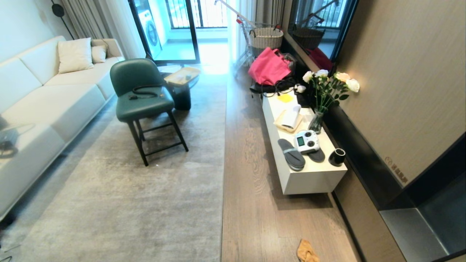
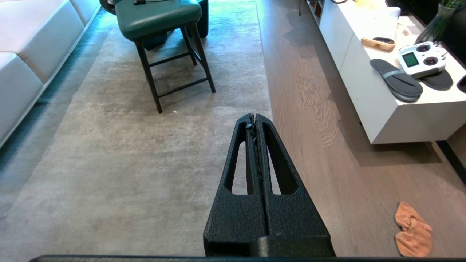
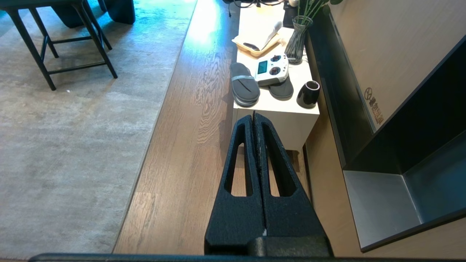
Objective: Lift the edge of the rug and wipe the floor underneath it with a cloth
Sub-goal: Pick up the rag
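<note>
The pale grey rug lies flat, and its straight rug edge (image 1: 223, 174) (image 2: 268, 98) (image 3: 154, 131) runs along the brown wood-grain floor (image 1: 251, 203) (image 2: 327, 163) (image 3: 182, 163). The orange-yellow cloth (image 1: 307, 251) (image 2: 412, 230) lies crumpled on the bare floor, right of the rug edge and near me. My left gripper (image 2: 254, 117) is shut and empty, high above the rug close to its edge. Over the floor hangs my right gripper (image 3: 253, 117), also shut and empty, pointing at the white bench. Neither arm shows in the head view.
A white low bench (image 1: 309, 178) along the right wall carries dark grey slippers (image 1: 291, 154), a white controller (image 1: 306, 141), a black cup (image 1: 337, 157) and a vase of flowers (image 1: 327, 91). A green chair (image 1: 143, 98) stands on the rug, a white sofa (image 1: 43, 105) at left.
</note>
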Robot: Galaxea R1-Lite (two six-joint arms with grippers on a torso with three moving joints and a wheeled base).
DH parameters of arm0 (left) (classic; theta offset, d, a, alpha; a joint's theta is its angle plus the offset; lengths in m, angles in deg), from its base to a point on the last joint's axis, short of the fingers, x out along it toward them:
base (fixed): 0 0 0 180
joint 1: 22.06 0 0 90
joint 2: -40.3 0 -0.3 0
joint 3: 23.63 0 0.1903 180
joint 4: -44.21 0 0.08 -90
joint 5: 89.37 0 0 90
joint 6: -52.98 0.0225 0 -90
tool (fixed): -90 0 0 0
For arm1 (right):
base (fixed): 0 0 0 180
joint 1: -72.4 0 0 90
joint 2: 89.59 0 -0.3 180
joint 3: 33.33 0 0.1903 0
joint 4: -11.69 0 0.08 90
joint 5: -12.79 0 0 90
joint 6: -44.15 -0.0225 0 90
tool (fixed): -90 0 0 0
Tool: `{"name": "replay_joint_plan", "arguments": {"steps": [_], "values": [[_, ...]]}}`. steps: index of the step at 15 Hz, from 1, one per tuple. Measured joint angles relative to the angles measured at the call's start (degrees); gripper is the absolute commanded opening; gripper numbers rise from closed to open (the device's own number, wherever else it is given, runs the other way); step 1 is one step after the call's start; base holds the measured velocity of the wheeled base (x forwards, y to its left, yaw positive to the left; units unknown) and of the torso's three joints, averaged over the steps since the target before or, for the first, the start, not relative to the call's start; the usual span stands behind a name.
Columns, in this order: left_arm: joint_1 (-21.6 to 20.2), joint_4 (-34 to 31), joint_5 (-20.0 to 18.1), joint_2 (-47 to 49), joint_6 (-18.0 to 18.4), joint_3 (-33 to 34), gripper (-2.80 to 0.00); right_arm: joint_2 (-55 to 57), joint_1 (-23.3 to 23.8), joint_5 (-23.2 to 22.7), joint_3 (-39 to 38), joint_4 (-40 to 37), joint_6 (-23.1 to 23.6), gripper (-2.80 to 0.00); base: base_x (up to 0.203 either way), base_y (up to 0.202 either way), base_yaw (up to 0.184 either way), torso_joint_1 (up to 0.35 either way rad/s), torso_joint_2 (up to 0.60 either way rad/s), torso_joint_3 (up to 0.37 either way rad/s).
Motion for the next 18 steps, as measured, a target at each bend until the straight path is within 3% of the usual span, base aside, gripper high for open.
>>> {"name": "replay_joint_plan", "arguments": {"steps": [18], "values": [[0.0, 0.0, 0.0, 0.0, 0.0, 0.0, -2.8, 0.0, 0.0, 0.0, 0.0, 0.0, 0.0, -2.8, 0.0, 0.0, 0.0, 0.0, 0.0, 0.0]]}}
